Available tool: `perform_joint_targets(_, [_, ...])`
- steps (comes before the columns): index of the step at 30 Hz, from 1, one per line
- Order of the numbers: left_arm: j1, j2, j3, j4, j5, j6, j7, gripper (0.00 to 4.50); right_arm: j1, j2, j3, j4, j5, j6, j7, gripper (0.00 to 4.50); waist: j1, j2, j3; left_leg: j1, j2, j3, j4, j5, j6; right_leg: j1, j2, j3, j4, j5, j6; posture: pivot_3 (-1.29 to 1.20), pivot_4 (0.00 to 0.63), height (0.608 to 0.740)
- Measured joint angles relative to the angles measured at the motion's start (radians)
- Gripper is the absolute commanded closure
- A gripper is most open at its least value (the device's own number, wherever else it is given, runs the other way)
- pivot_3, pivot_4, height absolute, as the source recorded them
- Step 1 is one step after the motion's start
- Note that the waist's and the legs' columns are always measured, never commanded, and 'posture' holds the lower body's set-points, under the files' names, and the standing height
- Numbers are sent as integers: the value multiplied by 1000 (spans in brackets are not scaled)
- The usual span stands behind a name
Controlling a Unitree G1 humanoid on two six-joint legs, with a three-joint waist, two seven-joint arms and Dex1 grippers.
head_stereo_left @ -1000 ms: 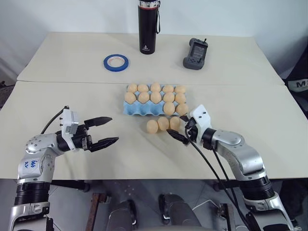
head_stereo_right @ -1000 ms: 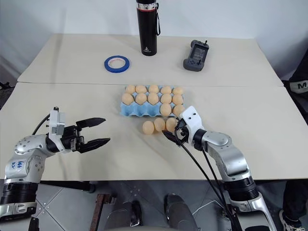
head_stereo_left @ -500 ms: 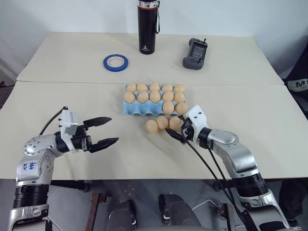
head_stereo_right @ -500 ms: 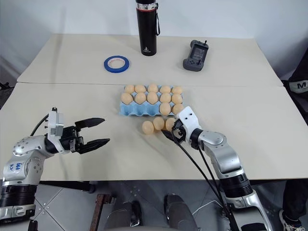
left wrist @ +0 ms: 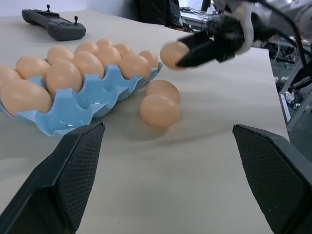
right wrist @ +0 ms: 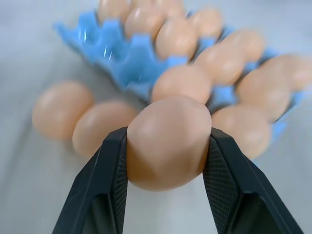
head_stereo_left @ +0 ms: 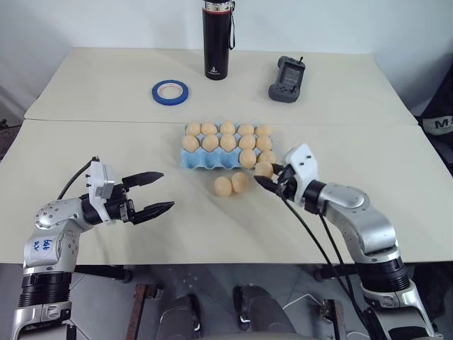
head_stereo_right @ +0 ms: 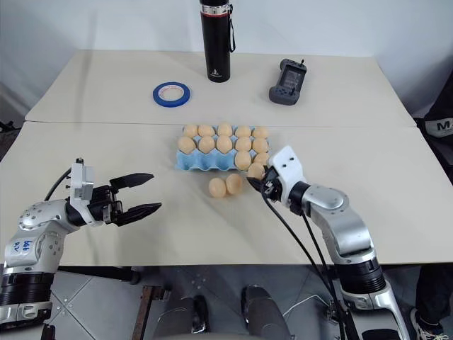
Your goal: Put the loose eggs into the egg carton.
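Right gripper, head views: right gripper (head_stereo_left: 272, 178) pinches one egg (head_stereo_left: 263, 170) between its two black fingers, lifted off the table (head_stereo_left: 106, 149), just beside the carton's near right corner.
Left gripper, head views: left gripper (head_stereo_left: 157, 191) hangs over the table's near left part, fingers spread wide with nothing between them, pointing toward the eggs, well apart from them.
Carton, head views: blue carton (head_stereo_left: 192, 161) lies mid-table, long axis running left to right; most cups hold eggs, and the three near-left cups show bare blue.
Loose eggs, head views: two loose eggs (head_stereo_left: 231, 184) lie side by side on the table, touching or nearly so, just in front of the carton; how their long axes point cannot be told.
Rest, head views: tape roll (head_stereo_left: 170, 90), black bottle (head_stereo_left: 217, 39) and grey controller (head_stereo_left: 287, 79) stand on the far table, well apart from the carton.
Left wrist view: both left fingers (left wrist: 73, 180) stand wide apart; between them show the carton (left wrist: 92, 100), the two loose eggs (left wrist: 160, 110) and the right gripper (left wrist: 192, 51) holding its egg (left wrist: 173, 53) above the table.
Right wrist view: held egg (right wrist: 168, 141) is clamped at its sides by the fingers (right wrist: 109, 180), with its long axis roughly upright in this view; carton (right wrist: 122, 53) and two loose eggs (right wrist: 80, 122) lie beyond.
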Motion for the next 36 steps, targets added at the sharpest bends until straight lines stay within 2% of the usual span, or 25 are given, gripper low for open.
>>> perform_joint_targets(6, [-1,0,0,0,-1,1,6,0,-135,70,11,99,-4,-14,-22,2744,2,0,0,0,0,-1,0,0,0,0,0,-1,0,0,-1,0,150,740])
perform_joint_targets(18, [36,0,26,-41,-10,1,40,0,-258,199,90,378,-78,-172,-19,2744,0,0,0,-2,0,0,0,0,-1,-2,0,-1,-1,-1,-1,0,150,740])
perform_joint_targets(26, [58,0,29,-68,-15,2,58,0,-272,218,127,416,-98,-210,13,23,0,0,0,-2,0,0,0,0,-1,-2,0,-1,0,-1,-1,0,150,740])
perform_joint_targets(32, [58,0,29,-71,-20,2,59,0,-271,208,126,408,-101,-207,15,23,0,0,0,-2,0,0,0,0,-1,-2,0,-1,0,-1,-1,0,150,740])
perform_joint_targets(36, [54,0,29,-69,-21,2,58,0,-231,145,88,315,-78,-186,39,23,2,0,0,-2,0,0,-1,0,-2,-2,0,-1,-1,-1,-1,0,150,740])
